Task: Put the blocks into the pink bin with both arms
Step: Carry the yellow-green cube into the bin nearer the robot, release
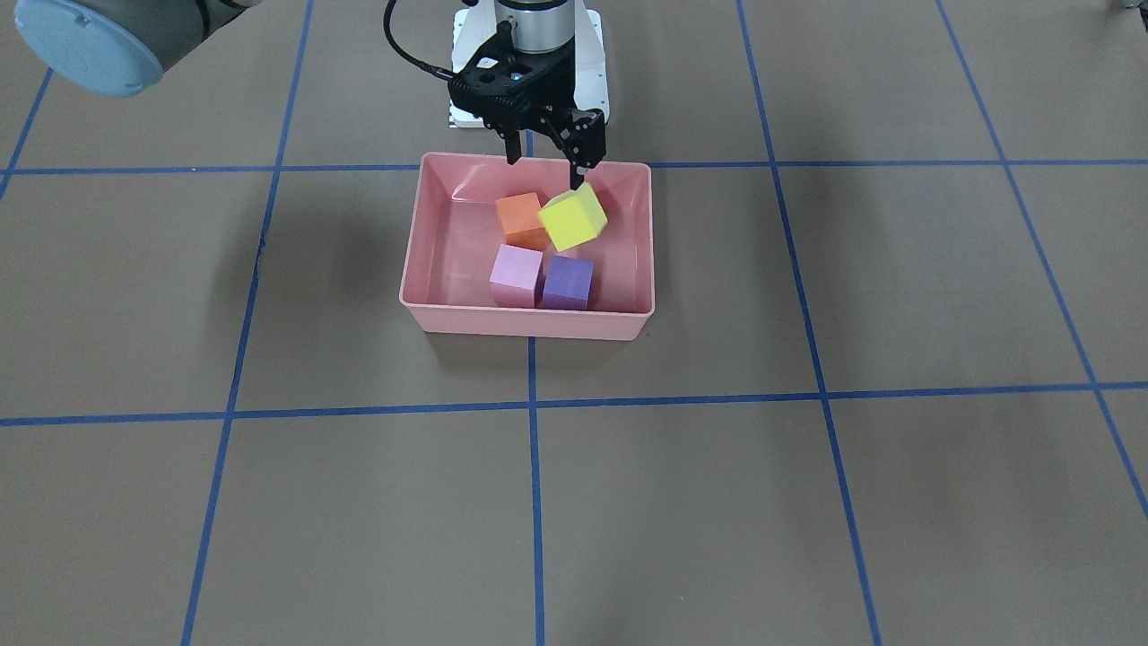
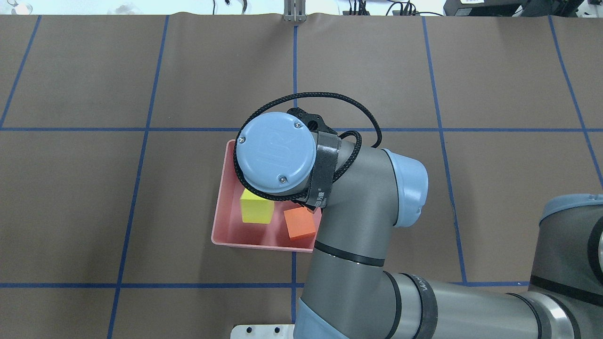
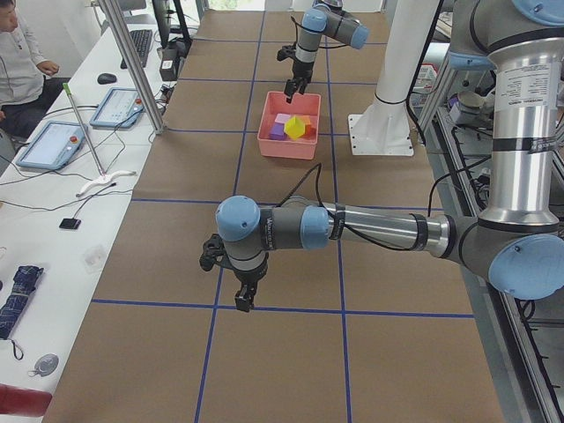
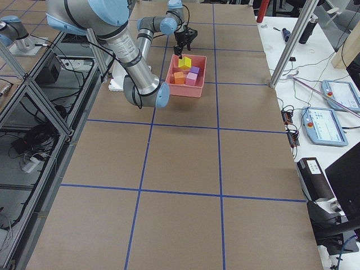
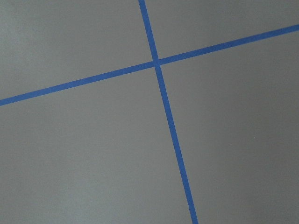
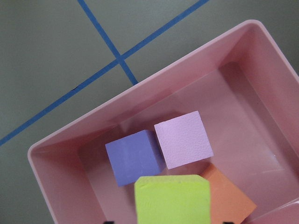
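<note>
The pink bin (image 1: 529, 323) sits on the table near the robot's base. Inside it lie the orange cube (image 1: 520, 220), the lilac cube (image 1: 516, 274) and the purple cube (image 1: 568, 281). The yellow cube (image 1: 574, 218) is tilted just under one fingertip of my right gripper (image 1: 547, 166), beside the orange cube. The right gripper is open and hovers over the bin's back part. In the right wrist view the yellow cube (image 6: 172, 198) shows between the fingers with gaps on both sides. My left gripper (image 3: 242, 300) hangs above bare table far from the bin; whether it is open or shut cannot be told.
The white pedestal base (image 1: 592, 90) stands just behind the bin. Blue tape lines (image 5: 163, 107) divide the brown table into squares. A side bench with tablets (image 3: 53, 141) and a seated operator (image 3: 18, 62) runs along the far side.
</note>
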`<state>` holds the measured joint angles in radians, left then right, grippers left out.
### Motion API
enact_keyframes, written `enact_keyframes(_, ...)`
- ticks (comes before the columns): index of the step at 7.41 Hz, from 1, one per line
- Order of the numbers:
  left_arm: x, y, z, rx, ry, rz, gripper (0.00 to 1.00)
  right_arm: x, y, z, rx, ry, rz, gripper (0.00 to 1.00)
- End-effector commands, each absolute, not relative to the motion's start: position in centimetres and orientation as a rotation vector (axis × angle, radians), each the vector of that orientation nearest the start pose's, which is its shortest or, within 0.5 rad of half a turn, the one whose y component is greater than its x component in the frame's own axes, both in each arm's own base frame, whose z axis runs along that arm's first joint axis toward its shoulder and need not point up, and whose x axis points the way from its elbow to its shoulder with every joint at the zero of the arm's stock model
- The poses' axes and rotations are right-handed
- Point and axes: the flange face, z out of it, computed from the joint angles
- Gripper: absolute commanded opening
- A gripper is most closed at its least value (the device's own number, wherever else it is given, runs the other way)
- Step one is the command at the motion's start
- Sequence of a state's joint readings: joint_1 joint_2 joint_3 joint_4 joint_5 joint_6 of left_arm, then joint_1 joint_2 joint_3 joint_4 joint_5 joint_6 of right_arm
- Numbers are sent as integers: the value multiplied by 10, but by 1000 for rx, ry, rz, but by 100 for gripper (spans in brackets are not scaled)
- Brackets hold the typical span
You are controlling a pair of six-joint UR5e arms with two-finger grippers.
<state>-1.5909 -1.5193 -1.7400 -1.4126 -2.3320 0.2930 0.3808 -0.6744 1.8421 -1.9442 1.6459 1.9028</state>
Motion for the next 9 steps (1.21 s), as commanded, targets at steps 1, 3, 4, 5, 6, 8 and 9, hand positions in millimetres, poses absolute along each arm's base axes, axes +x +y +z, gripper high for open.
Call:
enact_keyframes(1,-74,-464,615,91,760,249,100,-524,-355,86,-28,-748,609,100)
enact_keyframes(3,-74,-466,612,106,756,257,100,-443,-398,131,-1,-747,505,100)
enact_keyframes(4,-74,-464,615,103,755,255,100,-395,-436,147,-31,-756,456,100)
enact_keyframes(5,-74,-463,616,97,754,249,100,-351,-468,166,-24,-756,389,100)
enact_keyframes(6,-73,-464,620,83,748,240,100,-310,-492,198,-18,-746,307,100)
enact_keyframes(8,-73,-463,617,82,753,213,100,-217,-525,275,6,-714,138,100)
enact_keyframes(9,-73,-463,626,62,757,204,100,-169,-533,319,11,-700,60,100)
